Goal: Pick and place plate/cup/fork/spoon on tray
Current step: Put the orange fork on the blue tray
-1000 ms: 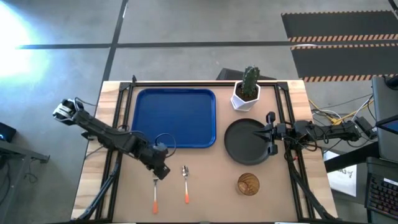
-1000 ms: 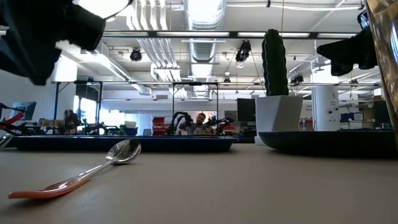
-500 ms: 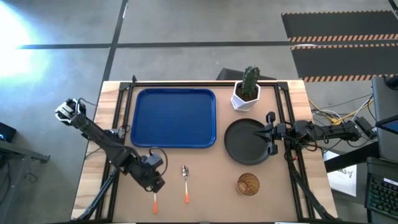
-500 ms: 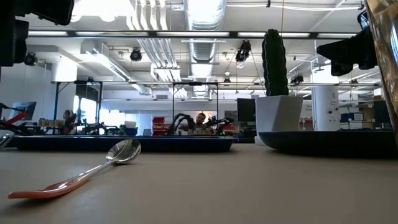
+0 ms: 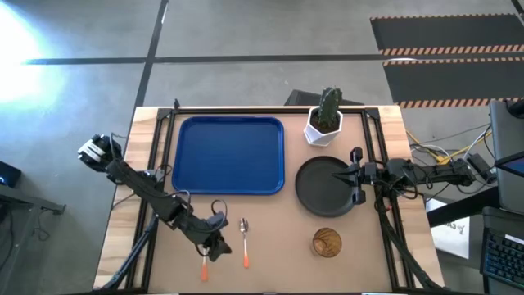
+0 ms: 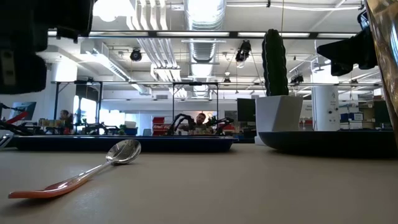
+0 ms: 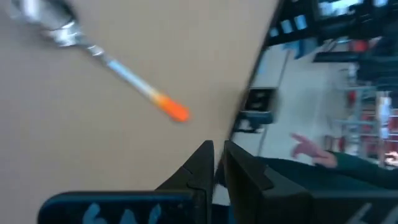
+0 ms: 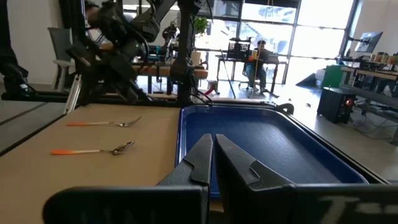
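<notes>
With the tray (image 5: 230, 154) bare, left hand (image 5: 214, 247) is up above the table, fingers nearly together; no grip on the fork yet. Next: open, go down and grip it, lift, carry far to tray. Right hand (image 5: 358, 175), pressed together, waits over the plate (image 5: 321, 192).

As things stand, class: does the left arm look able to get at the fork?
Probably yes. The left gripper hovers well above the fork, over its tine end, with only bare table around. The spoon lies apart beside it, not in the way.
</notes>
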Controlling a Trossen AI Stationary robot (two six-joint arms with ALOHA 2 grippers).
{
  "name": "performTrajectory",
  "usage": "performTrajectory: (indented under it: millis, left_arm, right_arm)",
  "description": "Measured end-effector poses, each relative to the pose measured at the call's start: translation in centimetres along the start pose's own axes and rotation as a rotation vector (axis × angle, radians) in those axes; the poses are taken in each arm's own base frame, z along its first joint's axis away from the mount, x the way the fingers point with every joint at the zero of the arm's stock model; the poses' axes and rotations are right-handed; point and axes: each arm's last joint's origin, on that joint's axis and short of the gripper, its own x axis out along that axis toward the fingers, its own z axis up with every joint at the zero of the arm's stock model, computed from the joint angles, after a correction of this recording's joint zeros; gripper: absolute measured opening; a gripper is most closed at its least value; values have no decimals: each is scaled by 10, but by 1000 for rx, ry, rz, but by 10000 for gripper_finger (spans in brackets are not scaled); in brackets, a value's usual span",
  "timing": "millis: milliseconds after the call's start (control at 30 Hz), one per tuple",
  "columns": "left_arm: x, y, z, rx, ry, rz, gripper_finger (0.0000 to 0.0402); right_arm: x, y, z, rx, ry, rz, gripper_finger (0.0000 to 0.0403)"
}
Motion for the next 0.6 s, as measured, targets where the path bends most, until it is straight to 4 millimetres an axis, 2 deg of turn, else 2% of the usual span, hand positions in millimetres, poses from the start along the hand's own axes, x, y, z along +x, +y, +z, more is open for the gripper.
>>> performTrajectory:
  millis: [167,233,300,467,600]
  left_arm:
    - [-11,-7,5,62,88,-54,30]
    - [-18,-7,7,90,159,-9,40]
    - [-27,-7,7,127,222,100,45]
    - [-61,-11,10,274,294,530,36]
    - [-83,-25,17,290,259,678,31]
  right_arm:
    - [0,0,0,0,0,0,9]
    - [0,0,0,0,0,0,9]
    - [0,0,0,0,0,0,9]
    - [0,0,0,0,0,0,9]
    - [0,0,0,0,0,0,9]
